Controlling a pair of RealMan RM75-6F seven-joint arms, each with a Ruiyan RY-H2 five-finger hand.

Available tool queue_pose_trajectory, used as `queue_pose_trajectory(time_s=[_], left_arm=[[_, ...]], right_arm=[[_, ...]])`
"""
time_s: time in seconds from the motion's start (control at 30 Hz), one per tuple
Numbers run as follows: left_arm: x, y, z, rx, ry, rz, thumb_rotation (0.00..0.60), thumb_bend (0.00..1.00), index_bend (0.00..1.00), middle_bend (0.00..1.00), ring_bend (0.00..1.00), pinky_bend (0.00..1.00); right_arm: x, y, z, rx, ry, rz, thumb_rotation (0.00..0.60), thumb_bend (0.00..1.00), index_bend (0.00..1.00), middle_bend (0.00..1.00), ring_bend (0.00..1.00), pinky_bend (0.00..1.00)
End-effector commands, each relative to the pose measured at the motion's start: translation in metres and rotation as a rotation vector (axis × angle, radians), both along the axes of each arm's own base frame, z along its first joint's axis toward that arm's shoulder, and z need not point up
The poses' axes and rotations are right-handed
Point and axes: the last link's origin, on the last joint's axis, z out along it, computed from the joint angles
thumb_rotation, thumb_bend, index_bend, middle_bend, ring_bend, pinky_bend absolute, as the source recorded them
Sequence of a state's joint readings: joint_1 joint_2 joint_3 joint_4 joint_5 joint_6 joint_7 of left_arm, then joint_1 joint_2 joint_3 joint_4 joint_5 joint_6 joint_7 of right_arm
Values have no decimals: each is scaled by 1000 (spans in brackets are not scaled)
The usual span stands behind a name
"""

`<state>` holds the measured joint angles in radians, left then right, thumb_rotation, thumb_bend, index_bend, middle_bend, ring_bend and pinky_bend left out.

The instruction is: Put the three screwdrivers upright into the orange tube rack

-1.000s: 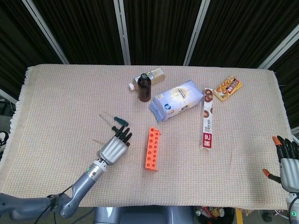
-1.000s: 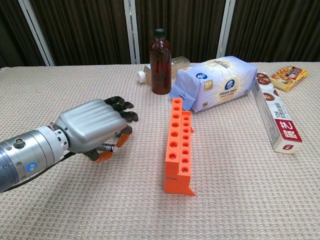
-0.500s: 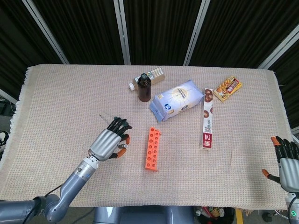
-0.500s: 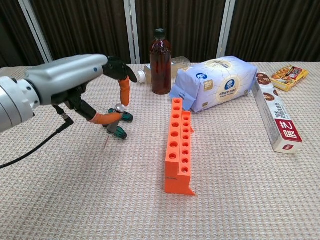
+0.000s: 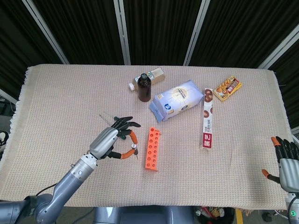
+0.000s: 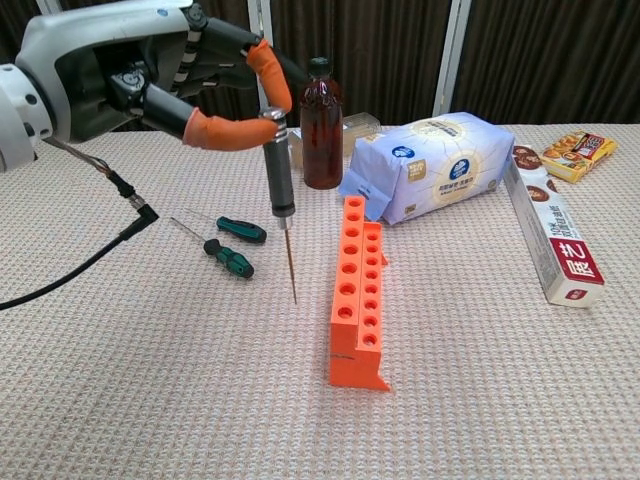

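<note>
My left hand (image 6: 150, 85) (image 5: 112, 140) is raised above the table and pinches the top of a grey-handled screwdriver (image 6: 279, 180) (image 5: 134, 150) between thumb and a finger. The tool hangs upright, tip down, just left of the orange tube rack (image 6: 358, 290) (image 5: 152, 148). Two green-handled screwdrivers (image 6: 238, 230) (image 6: 230, 258) lie on the cloth left of the rack. My right hand (image 5: 287, 161) is held above the table's right front edge with fingers spread and nothing in it.
A brown bottle (image 6: 321, 125), a blue-white bag (image 6: 430, 165), a long red-white box (image 6: 548, 225) and a snack packet (image 6: 572, 152) stand behind and right of the rack. A black cable (image 6: 90, 260) trails from my left arm.
My left hand rose from the cloth with the grey-handled screwdriver and swung it upright, moving right toward the rack. The two green screwdrivers came into view. The right hand barely moved.
</note>
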<state>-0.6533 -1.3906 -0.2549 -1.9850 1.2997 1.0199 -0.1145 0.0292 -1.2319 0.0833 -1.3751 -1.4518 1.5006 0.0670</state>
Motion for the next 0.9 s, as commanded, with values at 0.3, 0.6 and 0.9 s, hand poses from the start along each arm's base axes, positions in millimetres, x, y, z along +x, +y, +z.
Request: queue_pose_trajectory(time_s=[0.3, 0.6, 0.9], left_arm=[[22, 0, 4, 5, -28, -60, 600, 580, 820, 168, 8, 9], [33, 1, 3, 21, -12, -89, 600, 576, 818, 166, 4, 9], [34, 3, -4, 13, 6, -86, 600, 576, 816, 164, 4, 9]], right_arm=[[-3, 0, -1, 2, -4, -6, 600, 0, 1, 50, 0, 34], [-5, -1, -1, 2, -6, -13, 600, 0, 1, 50, 0, 34], [-7, -1, 0, 0, -5, -20, 600, 0, 1, 50, 0, 34]])
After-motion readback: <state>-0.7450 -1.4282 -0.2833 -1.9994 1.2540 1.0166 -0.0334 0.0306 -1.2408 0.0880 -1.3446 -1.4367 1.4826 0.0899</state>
